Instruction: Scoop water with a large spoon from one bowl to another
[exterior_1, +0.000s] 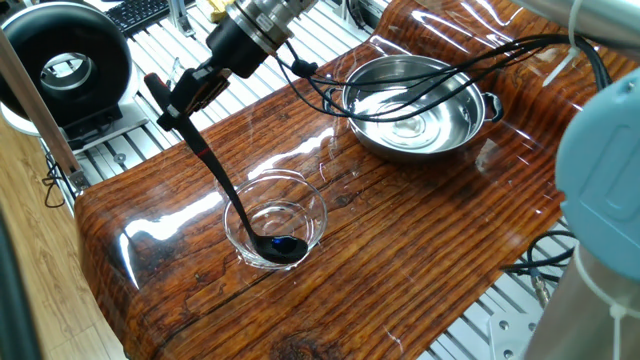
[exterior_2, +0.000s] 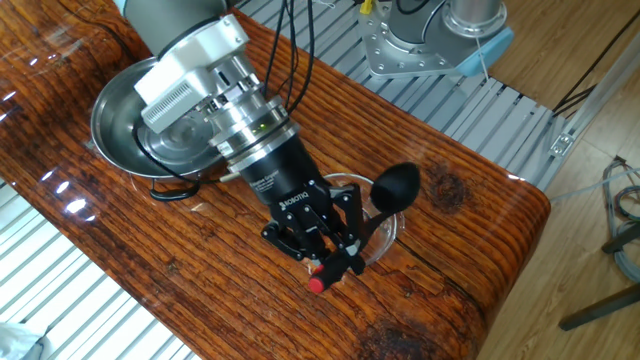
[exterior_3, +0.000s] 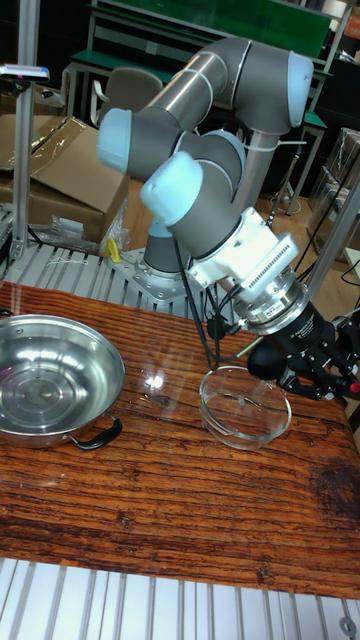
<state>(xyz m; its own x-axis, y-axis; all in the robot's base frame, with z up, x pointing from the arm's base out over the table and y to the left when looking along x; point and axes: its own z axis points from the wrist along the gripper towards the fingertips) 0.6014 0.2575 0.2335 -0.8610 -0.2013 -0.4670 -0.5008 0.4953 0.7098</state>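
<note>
Dangling below claw (exterior_1: 178, 92): large spoon (exterior_1: 225, 190)
</note>
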